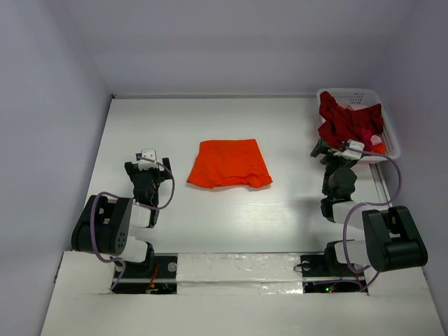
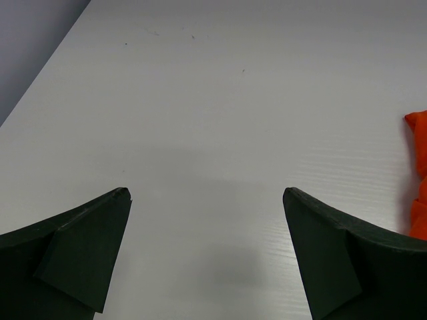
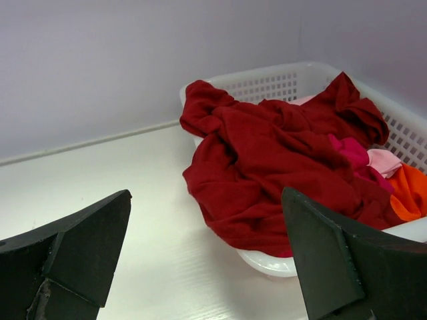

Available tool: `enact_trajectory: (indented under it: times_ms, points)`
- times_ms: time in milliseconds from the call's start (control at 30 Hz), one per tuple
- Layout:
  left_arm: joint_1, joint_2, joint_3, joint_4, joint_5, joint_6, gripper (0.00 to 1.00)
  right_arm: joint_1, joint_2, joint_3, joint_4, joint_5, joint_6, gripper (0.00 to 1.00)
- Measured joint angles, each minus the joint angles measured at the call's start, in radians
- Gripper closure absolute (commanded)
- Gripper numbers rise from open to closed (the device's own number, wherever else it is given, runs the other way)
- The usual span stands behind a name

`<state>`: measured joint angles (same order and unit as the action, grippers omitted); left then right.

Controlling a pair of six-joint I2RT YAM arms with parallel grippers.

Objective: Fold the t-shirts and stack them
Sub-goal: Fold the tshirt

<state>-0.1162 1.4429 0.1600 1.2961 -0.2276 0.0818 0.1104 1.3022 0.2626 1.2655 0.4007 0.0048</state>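
A bright orange t-shirt (image 1: 229,164) lies folded into a flat rectangle in the middle of the table; its edge shows at the right of the left wrist view (image 2: 419,173). A dark red t-shirt (image 1: 346,119) (image 3: 280,167) is heaped crumpled in the white basket and spills over its near rim. My left gripper (image 1: 142,158) (image 2: 207,193) hovers open over bare table, left of the orange shirt and apart from it. My right gripper (image 1: 333,149) (image 3: 207,193) stands open just in front of the basket, pointing at the red heap, with nothing between its fingers.
The white lattice basket (image 1: 358,93) (image 3: 267,83) sits in the back right corner against the walls. Pink cloth (image 3: 383,160) and a bit of orange cloth (image 3: 410,190) lie under the red shirt. Grey walls close in the table on three sides.
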Motion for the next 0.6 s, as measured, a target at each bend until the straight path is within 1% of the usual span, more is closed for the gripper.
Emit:
enact_trajectory:
  times_ms: [600]
  points:
    - [0.0, 0.0, 0.0, 0.001, 0.0, 0.0, 0.01, 0.0, 0.0, 0.006, 0.001, 0.014, 0.011, 0.0]
